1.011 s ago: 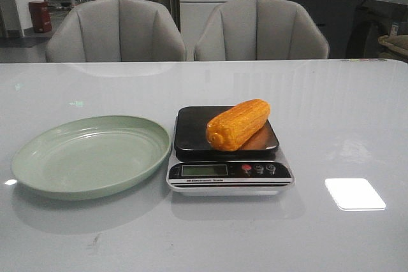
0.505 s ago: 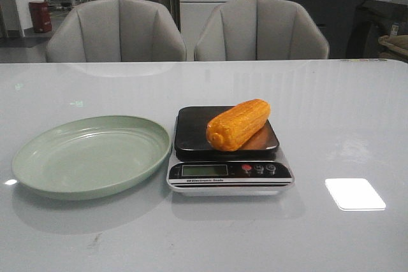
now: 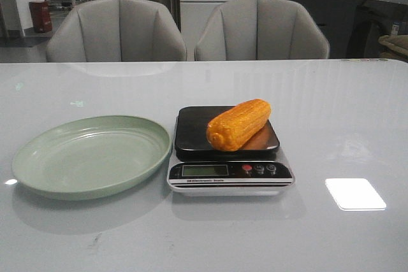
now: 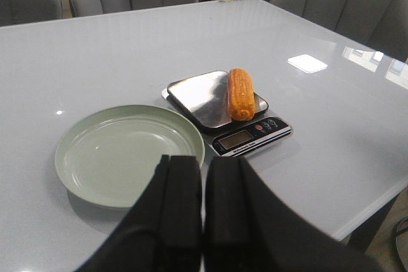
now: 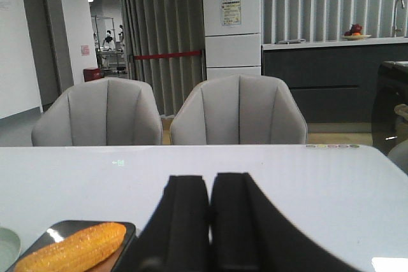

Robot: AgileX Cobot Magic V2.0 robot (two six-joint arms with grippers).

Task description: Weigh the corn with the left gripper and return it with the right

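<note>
Front view: glossy orange-yellow corn cob (image 3: pixel 238 124) lies on the dark square platform of a silver digital kitchen scale (image 3: pixel 229 176). Long axis diagonal, blunt stalk end toward the camera and left, tapered tip away and right. Rows of kernels run lengthwise. Small print under the scale's display is too small to read. Pale green round plastic plate (image 3: pixel 91 155) sits just left of the scale on the glossy white table (image 3: pixel 357 125). No arms visible here.

Left wrist view: left gripper (image 4: pixel 203 211), black fingers pressed together, nothing between them, held above the table well short of the plate. Corn on the platform's far side from the plate.

Right wrist view: right gripper (image 5: pixel 211 224), fingers together, nothing held. Corn partly visible on the platform.
</note>
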